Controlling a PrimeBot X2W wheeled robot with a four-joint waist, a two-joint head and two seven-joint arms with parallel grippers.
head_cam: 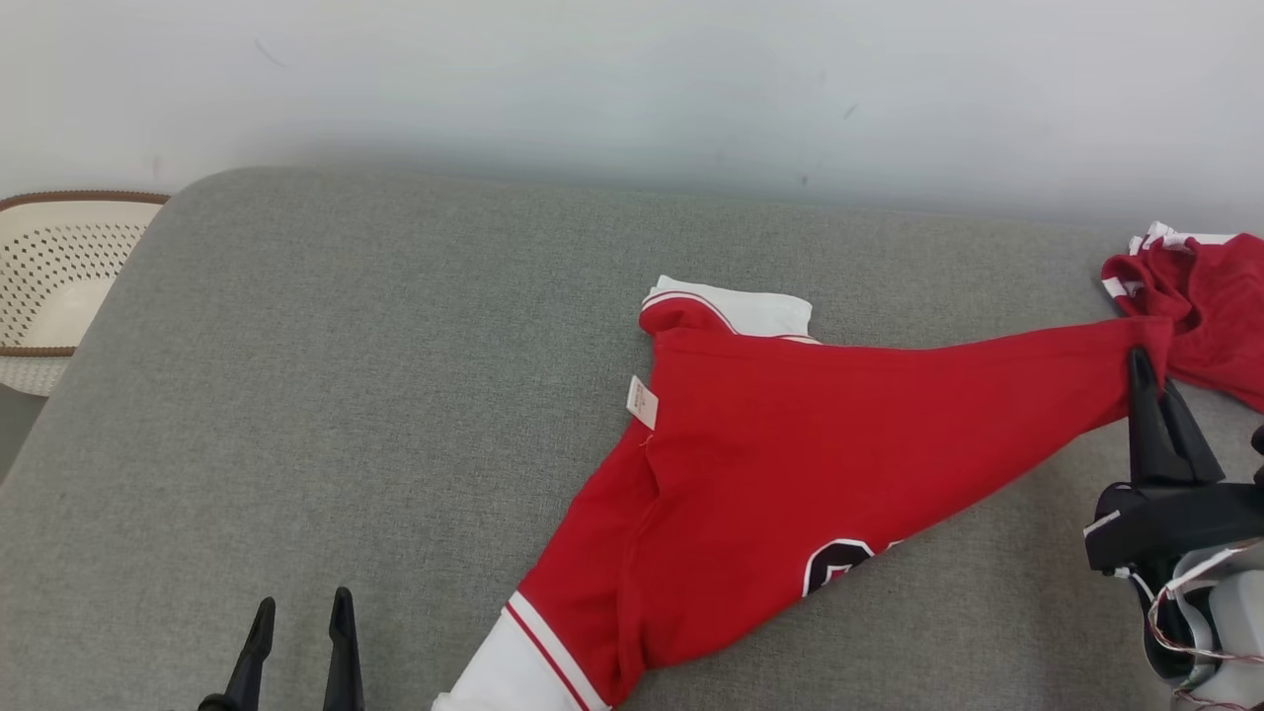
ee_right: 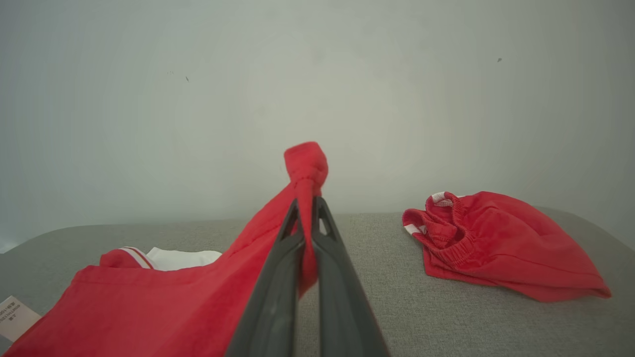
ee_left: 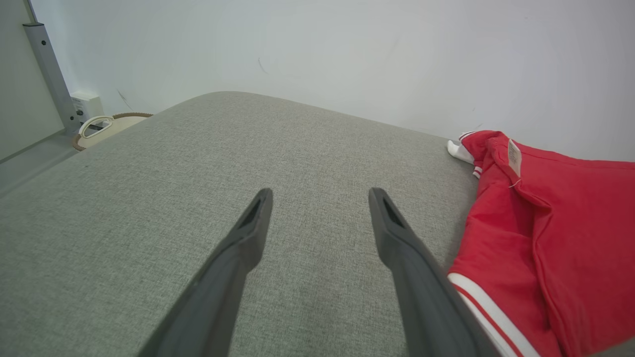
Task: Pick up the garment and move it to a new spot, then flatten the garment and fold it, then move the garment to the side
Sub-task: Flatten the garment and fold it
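A red shirt with white sleeves and a white label lies stretched across the grey cushion; it also fills the right of the left wrist view. My right gripper is shut on one corner of the shirt and holds that corner lifted at the right, the fabric pulled taut toward it. My left gripper stands open at the lower left, just left of the shirt's white sleeve, with nothing between its fingers.
A second red garment with an elastic waistband lies bunched at the far right of the cushion, seen too in the right wrist view. A perforated cream basket stands beyond the cushion's left edge. A pale wall runs behind.
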